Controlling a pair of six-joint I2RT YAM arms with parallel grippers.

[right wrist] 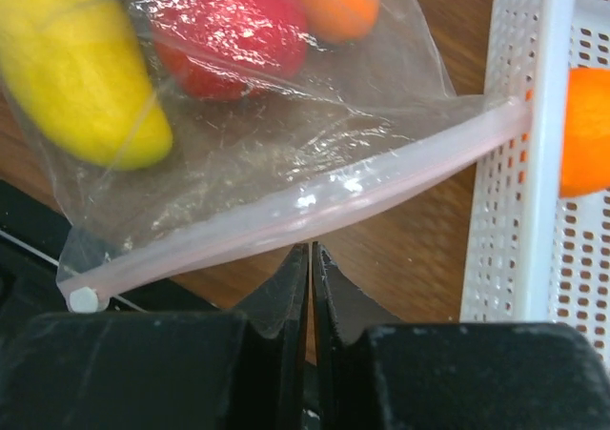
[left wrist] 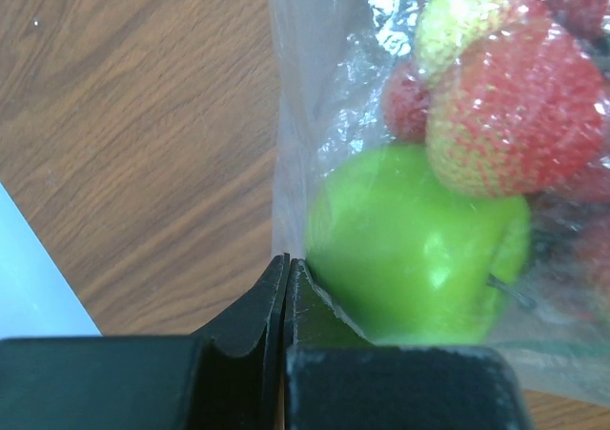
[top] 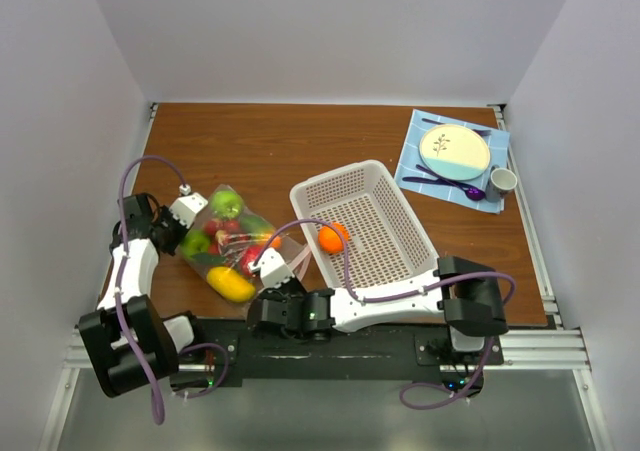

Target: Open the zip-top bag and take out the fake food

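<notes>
Tabletop [top: 300, 141] carries the white perforated basket [top: 390, 226], one orange [top: 333, 237] inside, just right of the zip-top bag [top: 228, 241]. I note the pink zip strip [right wrist: 286, 215] ends against the basket wall. Fake food [top: 230, 283] sits in the bag. Left fingers [left wrist: 243, 330] pinch its edge beside a green apple [left wrist: 419, 249]. Right fingers [right wrist: 348, 306] are nearly shut on nothing, just short of the strip.

Lab robot test cell: plain white walls [top: 320, 31], wooden tabletop [top: 300, 141], aluminium mounting rail [top: 540, 343].
</notes>
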